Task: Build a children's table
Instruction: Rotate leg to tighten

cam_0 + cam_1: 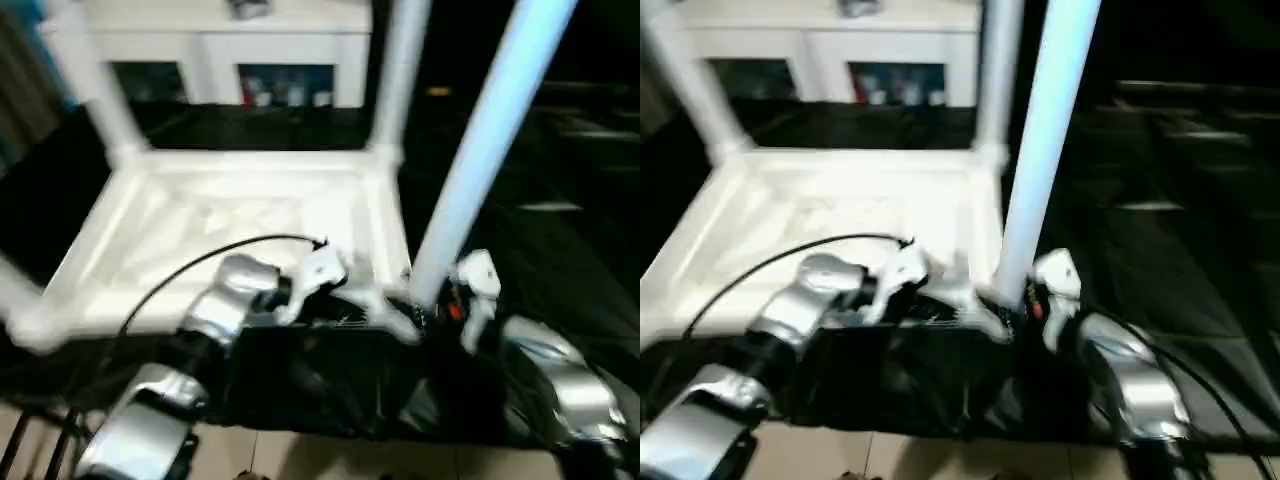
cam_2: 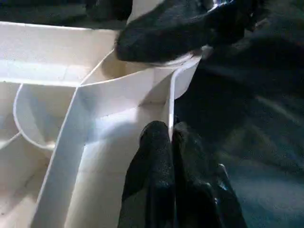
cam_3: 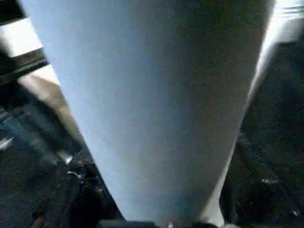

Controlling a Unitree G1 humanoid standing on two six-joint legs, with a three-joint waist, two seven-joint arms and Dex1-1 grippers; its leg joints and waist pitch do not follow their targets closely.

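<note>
1. A small white plastic rectangular tabletop [image 1: 240,235] lies upside down on a black cloth-covered surface [image 1: 560,200], its ribbed underside facing up.
2. Two long white tubular legs [image 1: 100,95] already stand upright in the far corner sockets, one on each side.
3. My left gripper [image 2: 172,142] is at the tabletop's near right corner. Its two black fingers [image 2: 154,156] are pressed together on the thin white rim wall, pinching it just beside the rounded corner socket [image 2: 142,80].
4. My right gripper [image 1: 450,305] holds a third white tubular leg [image 1: 490,130] close to its lower end. The leg leans to the right, and its foot sits at that same near right corner.
5. From my right wrist, the leg runs close in front of the camera, and I cannot see how the fingers meet around it.
6. Behind the tabletop stands a white cabinet with glass doors [image 1: 215,60].
</note>
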